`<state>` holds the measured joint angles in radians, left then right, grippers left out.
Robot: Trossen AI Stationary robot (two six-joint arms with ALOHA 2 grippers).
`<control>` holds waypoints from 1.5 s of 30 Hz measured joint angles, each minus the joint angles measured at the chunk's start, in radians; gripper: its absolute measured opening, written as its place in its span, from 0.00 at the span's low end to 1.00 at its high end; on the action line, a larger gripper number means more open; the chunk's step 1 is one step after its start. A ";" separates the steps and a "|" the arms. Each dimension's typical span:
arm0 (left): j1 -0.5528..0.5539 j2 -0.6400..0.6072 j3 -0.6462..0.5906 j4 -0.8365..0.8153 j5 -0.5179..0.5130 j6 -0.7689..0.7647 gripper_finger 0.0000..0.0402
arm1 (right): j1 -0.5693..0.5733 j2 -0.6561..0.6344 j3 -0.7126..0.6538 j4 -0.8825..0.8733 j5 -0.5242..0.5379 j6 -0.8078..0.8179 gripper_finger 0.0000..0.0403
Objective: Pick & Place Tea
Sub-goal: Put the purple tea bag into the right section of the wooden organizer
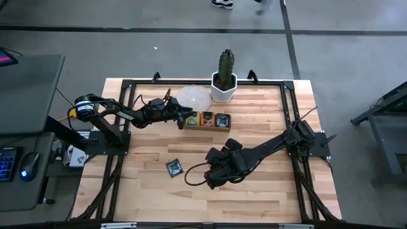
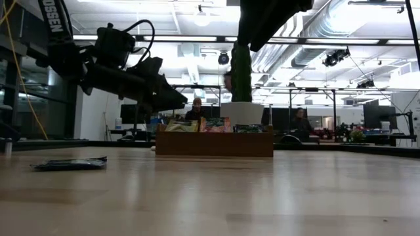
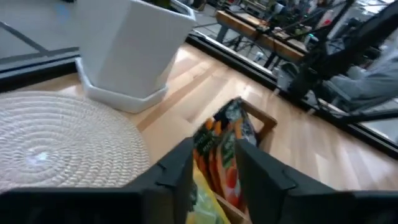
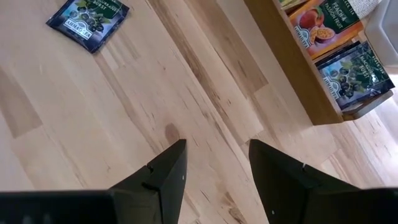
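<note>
Evidently we hold the left claw [image 3: 208,168] parted just above the wooden tray [image 1: 207,128], where packets stand sorted; one dark tea packet [image 1: 174,167] lies apart from it, near the spread right claw [image 1: 212,180].

Open-plan robotics lab or office. A framed wooden table [image 1: 254,127] is set on a grey floor [image 1: 343,57]; exposed ducts [image 2: 315,33], strip lights, monitor rows [image 2: 377,117] and seated people [image 2: 197,110] are seen behind.

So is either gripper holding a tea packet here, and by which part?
Neither. The left gripper stands open over the tray; the right gripper is open, empty.
</note>
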<state>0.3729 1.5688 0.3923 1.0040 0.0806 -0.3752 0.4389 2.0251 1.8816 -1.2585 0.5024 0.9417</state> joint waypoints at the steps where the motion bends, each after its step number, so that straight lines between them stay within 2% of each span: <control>1: 0.000 0.000 0.000 0.000 0.016 0.000 0.31 | 0.000 0.000 0.000 0.000 0.000 -0.001 0.42; 5: 0.001 -0.018 0.000 0.040 0.087 0.000 0.37 | 0.000 0.000 0.000 0.008 0.004 -0.029 0.42; 9: 0.000 -0.070 -0.001 0.035 0.174 0.004 0.35 | -0.008 0.000 0.000 0.099 0.004 -0.110 0.42; 13: -0.006 -0.163 -0.020 -0.026 0.333 0.052 0.29 | -0.032 0.000 -0.032 0.347 -0.003 -0.204 0.39; 16: -0.033 -0.227 -0.090 -0.116 0.370 0.078 0.25 | -0.049 0.002 -0.111 0.564 -0.040 -0.266 0.34; 20: -0.080 -0.351 -0.246 -0.145 0.335 0.046 0.20 | -0.067 0.002 -0.235 0.835 -0.109 -0.234 0.23; 23: -0.120 -0.434 -0.362 -0.146 0.288 -0.040 0.17 | -0.076 0.002 -0.313 0.978 -0.146 -0.197 0.10; 25: -0.154 -0.473 -0.371 -0.202 0.264 -0.091 0.16 | -0.083 0.002 -0.363 1.069 -0.171 -0.185 0.03; 27: -0.193 -0.522 -0.369 -0.317 0.266 -0.099 0.15 | -0.088 0.004 -0.407 1.149 -0.191 -0.183 0.02; 29: -0.229 -0.556 -0.362 -0.325 0.263 -0.096 0.15 | -0.098 0.018 -0.422 1.214 -0.225 -0.185 0.01; 33: -0.283 -0.551 -0.359 -0.374 0.173 -0.093 0.15 | -0.113 0.081 -0.386 1.211 -0.283 -0.253 0.01; 38: -0.317 -0.552 -0.355 -0.409 0.148 -0.093 0.15 | -0.140 0.155 -0.307 1.193 -0.354 -0.318 0.00; 45: -0.321 -0.550 -0.354 -0.453 0.125 -0.084 0.15 | -0.183 0.257 -0.241 1.195 -0.443 -0.326 0.00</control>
<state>0.0517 1.0183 0.0383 0.5514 0.2055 -0.4591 0.2561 2.2822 1.6403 -0.0637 0.0591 0.6155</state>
